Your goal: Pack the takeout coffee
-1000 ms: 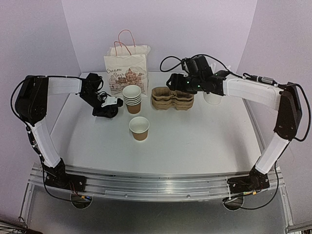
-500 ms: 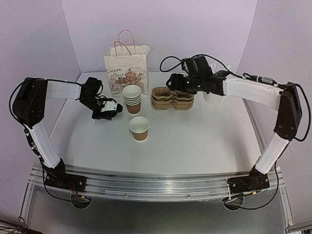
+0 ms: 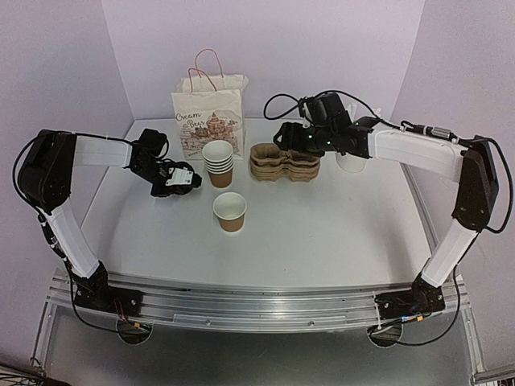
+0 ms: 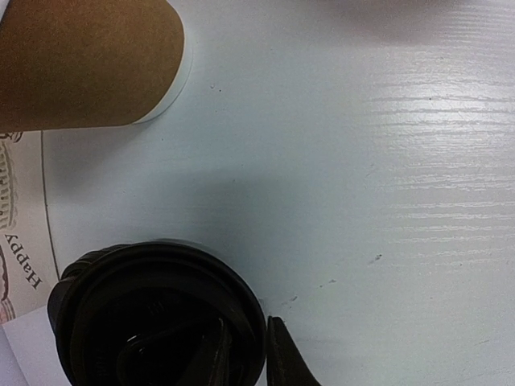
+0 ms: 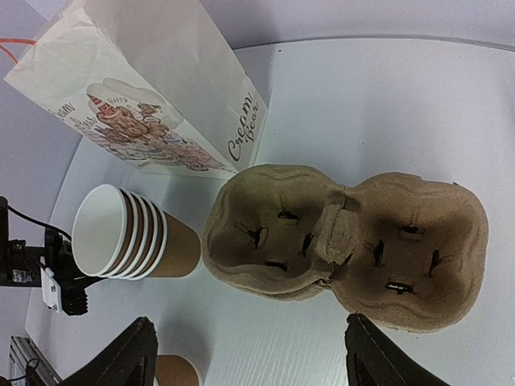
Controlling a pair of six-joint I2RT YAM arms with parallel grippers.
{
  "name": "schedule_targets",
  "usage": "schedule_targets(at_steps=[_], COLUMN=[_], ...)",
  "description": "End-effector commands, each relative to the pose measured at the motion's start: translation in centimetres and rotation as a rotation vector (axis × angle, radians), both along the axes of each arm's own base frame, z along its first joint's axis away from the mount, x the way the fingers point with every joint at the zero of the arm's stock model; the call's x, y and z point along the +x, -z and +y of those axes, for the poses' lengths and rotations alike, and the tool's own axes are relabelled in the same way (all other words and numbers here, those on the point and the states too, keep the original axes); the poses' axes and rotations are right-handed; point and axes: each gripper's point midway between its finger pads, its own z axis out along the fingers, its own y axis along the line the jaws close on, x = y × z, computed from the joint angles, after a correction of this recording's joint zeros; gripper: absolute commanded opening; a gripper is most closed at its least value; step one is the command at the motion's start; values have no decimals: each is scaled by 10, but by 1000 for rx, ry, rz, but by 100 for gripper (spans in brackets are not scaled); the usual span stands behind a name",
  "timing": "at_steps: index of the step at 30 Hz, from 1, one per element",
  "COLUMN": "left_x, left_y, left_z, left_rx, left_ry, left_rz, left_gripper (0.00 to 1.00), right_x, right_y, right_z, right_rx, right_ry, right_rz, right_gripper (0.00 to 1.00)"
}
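No takeout coffee shows in any view. A lone brown paper cup (image 3: pixel 230 211) with a white inside stands lidless at mid-table. My left gripper (image 3: pixel 179 181) (image 4: pixel 245 346) is to its left, near the bag, shut on the rim of a black plastic lid (image 4: pixel 153 322), one finger inside the rim and one outside. My right gripper (image 3: pixel 286 135) (image 5: pixel 249 366) hovers open above the stack of pulp cup carriers (image 3: pixel 284 161) (image 5: pixel 346 241), holding nothing.
A stack of lidless brown cups (image 3: pixel 218 161) (image 5: pixel 121 233) stands between the lid and the carriers. A printed paper bag (image 3: pixel 208 121) (image 5: pixel 145 96) stands upright at the back. A white cup (image 3: pixel 350 162) sits behind the right arm.
My left gripper has drawn its jaws in on the lid rim and shifted slightly down and left. The right arm has not moved.
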Motion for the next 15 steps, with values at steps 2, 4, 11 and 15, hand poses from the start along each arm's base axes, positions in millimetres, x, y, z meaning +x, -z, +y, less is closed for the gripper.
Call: schedule_targets(at_steps=[2,4,11,15], left_x=[4,5,5,3], left_y=[-14,-13,-13,-21], left_z=[-3,-2,-1,-2], left_rx=[-6,-1,6,-11], left_ry=[28,36,38,19], left_rz=[-66,-75,-83,-69], left_gripper=[12,11,3,0], right_x=[-4,-4,-4,-4], right_y=[1,1,-1,-3], right_z=[3,3,3,4], right_rx=[8,8,8,12], right_ry=[-17,-19,-24,-26], right_rz=[7,5,1,-1], right_gripper=[76,76,76,76])
